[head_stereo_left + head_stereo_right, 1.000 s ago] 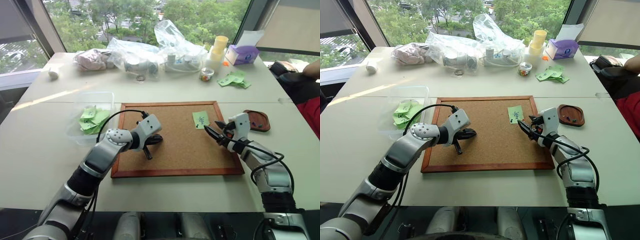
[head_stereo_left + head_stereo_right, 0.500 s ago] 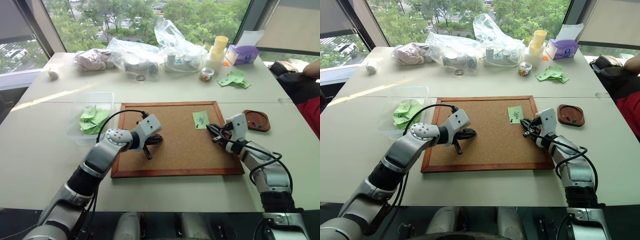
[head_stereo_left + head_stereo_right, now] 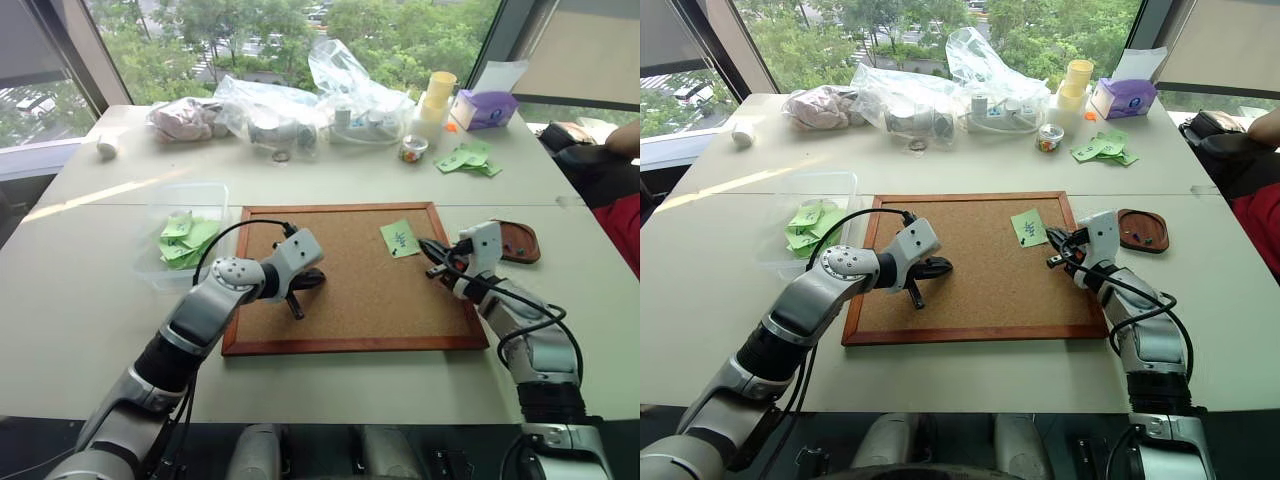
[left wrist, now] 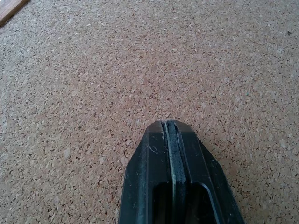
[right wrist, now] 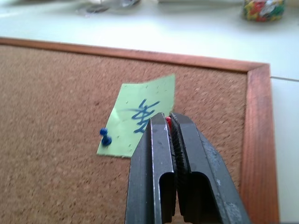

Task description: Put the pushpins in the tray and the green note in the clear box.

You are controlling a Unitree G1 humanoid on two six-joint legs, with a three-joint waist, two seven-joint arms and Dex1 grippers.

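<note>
The green note [image 5: 140, 116] lies near the far right corner of the cork board [image 3: 350, 300], with a blue pushpin [image 5: 106, 138] stuck in its edge. My right gripper [image 3: 425, 245] hovers just to the right of the note, shut on a red pushpin [image 5: 167, 120] that peeks out between its fingertips. The dark wooden tray [image 3: 1140, 215] sits on the table beyond the board's right edge, with small pins [image 3: 1137, 236] inside. My left gripper [image 3: 296, 308] is shut and empty, its tip [image 4: 169, 126] resting on the cork. The clear box [image 3: 215, 190] stands left of the board, holding green slips.
Clear plastic bags [image 3: 300, 110], yellow cups [image 3: 437, 95], a purple tissue box [image 3: 485, 108], a jar of coloured pins [image 3: 413, 150] and loose green slips [image 3: 468, 158] line the table's far side. A person's sleeve [image 3: 625, 225] shows at the right edge.
My right gripper shut on the red pin at the note's right side and lifted a little away from it. The note has turned slightly. The left arm stayed still.
</note>
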